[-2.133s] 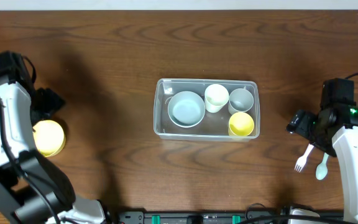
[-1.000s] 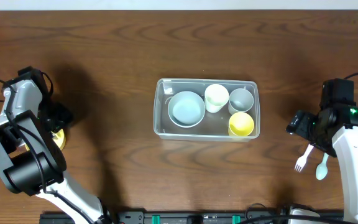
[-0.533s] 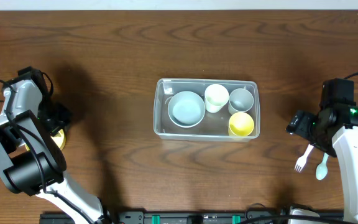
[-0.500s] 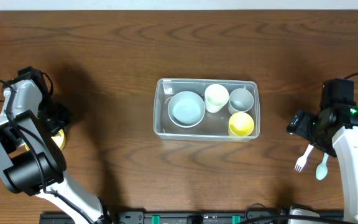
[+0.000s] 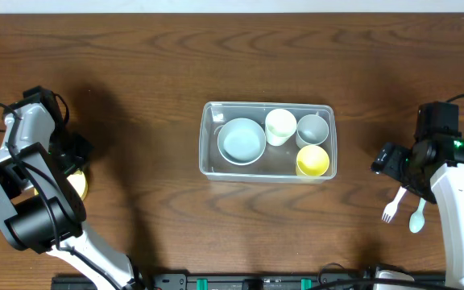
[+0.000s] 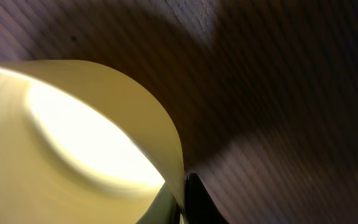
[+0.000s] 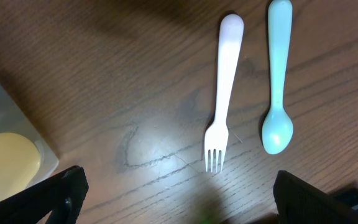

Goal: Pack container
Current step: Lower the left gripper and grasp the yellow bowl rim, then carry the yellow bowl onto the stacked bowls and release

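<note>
The container (image 5: 206, 153) sits at the middle of the surface (image 5: 216, 48), long sides running left to right, already holding a pale bowl (image 5: 242, 140) at its left end and a cream cup (image 5: 280, 126), a grey cup (image 5: 312, 129) and a yellow cup (image 5: 312, 160) toward its right. It looks like thin, smooth, clear plastic: light, a little flexible in the walls and likely to slide if bumped, so the stiffer rim along a short side seems the best place to take it. Near the left edge, the left end effector (image 6: 179, 199) is closed tight on the thin rim of a yellow bowl (image 6: 73, 143), one finger inside and one outside; a rim pinch on so light a bowl may let it tilt. Near the right edge, the right end effector (image 7: 182, 190) hangs wide open and empty above a white fork (image 7: 222, 93) and a pale blue spoon (image 7: 277, 74) lying side by side.
</note>
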`<state>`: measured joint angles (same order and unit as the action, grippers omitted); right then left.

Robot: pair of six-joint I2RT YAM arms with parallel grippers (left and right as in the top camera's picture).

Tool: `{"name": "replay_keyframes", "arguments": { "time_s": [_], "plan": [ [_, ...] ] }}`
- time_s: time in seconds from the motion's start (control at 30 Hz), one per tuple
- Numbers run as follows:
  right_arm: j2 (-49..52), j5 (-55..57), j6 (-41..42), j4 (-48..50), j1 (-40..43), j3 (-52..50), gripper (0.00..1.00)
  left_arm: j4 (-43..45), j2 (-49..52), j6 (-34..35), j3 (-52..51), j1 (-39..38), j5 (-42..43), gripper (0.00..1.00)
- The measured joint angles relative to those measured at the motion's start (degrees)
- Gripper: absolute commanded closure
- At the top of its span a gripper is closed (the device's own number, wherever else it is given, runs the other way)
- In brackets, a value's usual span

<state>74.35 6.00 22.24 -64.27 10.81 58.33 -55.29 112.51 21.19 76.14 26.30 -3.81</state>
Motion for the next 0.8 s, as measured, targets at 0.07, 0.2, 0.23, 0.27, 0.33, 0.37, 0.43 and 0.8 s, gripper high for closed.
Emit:
{"name": "replay_keyframes", "arguments": {
  "time_s": [0.07,0.2,0.23,0.27,0.33,0.37,0.43,0.8],
  "plan": [
    [0.0,0.0,0.0,0.0,0.0,0.0,0.03,-0.04,0.0,0.0,0.0,-0.02,0.0,0.94],
    [0.0,0.0,0.0,0.0,0.0,0.0,0.03,-1.29,-0.15,0.0,0.02,-0.66,0.0,0.94],
    [0.0,0.0,0.0,0.0,0.0,0.0,0.03,-1.86,-0.46,0.0,0.07,-1.14,0.0,0.94],
    [0.0,0.0,0.0,0.0,0.0,0.0,0.04,-2.29,-0.79,0.0,0.2,-1.64,0.0,0.94],
    [0.0,0.0,0.0,0.0,0.0,0.0,0.03,-3.5,-2.21,-0.17,1.05,-3.54,0.0,0.94],
    [0.0,0.0,0.0,-0.02,0.0,0.0,0.03,-4.04,-3.32,-0.28,1.7,-4.79,0.02,0.94],
    [0.0,0.0,0.0,-0.02,0.0,0.0,0.03,-5.01,-6.49,-0.98,3.67,-8.35,0.02,0.94],
    [0.0,0.0,0.0,-0.22,0.0,0.0,0.03,0.09,-25.38,-12.98,12.94,-42.64,0.17,0.94]
  ]
}}
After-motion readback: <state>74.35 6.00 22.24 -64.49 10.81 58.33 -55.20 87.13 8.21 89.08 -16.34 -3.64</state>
